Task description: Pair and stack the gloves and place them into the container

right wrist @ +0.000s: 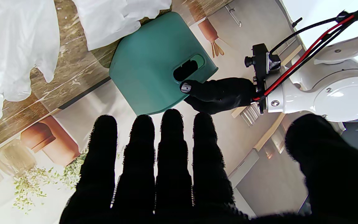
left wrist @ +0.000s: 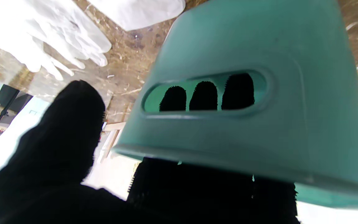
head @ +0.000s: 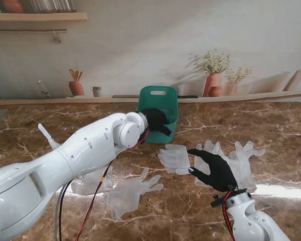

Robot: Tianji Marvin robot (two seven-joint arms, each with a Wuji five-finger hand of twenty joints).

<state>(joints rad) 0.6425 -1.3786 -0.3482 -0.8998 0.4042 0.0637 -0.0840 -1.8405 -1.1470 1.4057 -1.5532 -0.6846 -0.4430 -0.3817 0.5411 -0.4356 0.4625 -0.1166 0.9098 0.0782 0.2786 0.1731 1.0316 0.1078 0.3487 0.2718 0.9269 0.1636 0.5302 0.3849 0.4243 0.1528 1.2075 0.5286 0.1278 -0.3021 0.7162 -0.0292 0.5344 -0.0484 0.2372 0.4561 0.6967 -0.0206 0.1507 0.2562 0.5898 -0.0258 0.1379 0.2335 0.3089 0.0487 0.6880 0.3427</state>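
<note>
The green container (head: 159, 111) stands at the back of the table. My left hand (head: 156, 120) opens at its near wall: three fingers (left wrist: 204, 96) show through the handle slot from inside, and the thumb (left wrist: 67, 124) stays outside. Seen from the right wrist, that thumb is held clear of the container (right wrist: 148, 68) beside the slot. My right hand (head: 216, 168) hovers open, fingers spread (right wrist: 172, 149), over a pile of translucent white gloves (head: 243, 160). One glove (head: 174, 157) lies flat in front of the container, another (head: 132, 191) nearer to me, and a third (head: 89, 184) is partly hidden under my left arm.
The marble table top (head: 271, 125) ends at a low ledge along the back wall, just behind the container. My left arm (head: 85, 150) stretches across the left half of the table with red and black cables hanging beneath it.
</note>
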